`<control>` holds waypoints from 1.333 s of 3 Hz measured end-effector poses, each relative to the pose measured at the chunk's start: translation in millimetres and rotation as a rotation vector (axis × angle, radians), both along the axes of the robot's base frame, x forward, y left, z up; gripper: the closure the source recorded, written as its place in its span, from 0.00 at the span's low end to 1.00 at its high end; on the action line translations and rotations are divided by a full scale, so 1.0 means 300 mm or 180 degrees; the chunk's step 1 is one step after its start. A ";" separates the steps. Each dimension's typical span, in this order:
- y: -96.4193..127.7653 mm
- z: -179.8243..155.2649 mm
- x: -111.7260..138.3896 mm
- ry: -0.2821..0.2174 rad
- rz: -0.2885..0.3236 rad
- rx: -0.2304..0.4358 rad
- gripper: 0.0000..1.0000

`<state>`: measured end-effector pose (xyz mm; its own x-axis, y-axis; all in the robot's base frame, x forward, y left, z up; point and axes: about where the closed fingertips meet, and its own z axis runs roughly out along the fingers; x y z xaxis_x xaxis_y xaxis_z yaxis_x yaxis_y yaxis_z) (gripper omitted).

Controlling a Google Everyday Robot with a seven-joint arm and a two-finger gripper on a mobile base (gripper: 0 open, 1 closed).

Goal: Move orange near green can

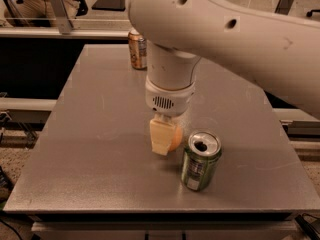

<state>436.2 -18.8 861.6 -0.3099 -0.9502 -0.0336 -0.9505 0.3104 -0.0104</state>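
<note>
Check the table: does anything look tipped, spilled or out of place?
Nothing stands out. The green can and the gold-brown can stand upright, and the tool is opening by the orange beside the green can.

Your cream claw (167,143) hung low over the grey tabletop (100,134), opening by the plain orange (176,138); the green can (199,166) had a silver top and pale patches.
</note>
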 end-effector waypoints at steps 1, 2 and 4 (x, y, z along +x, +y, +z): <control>0.019 -0.024 -0.037 0.0019 0.0048 -0.0076 0.28; 0.029 -0.036 -0.052 0.0046 0.0073 -0.0090 0.05; 0.047 -0.038 -0.044 0.0077 0.0144 -0.0066 0.00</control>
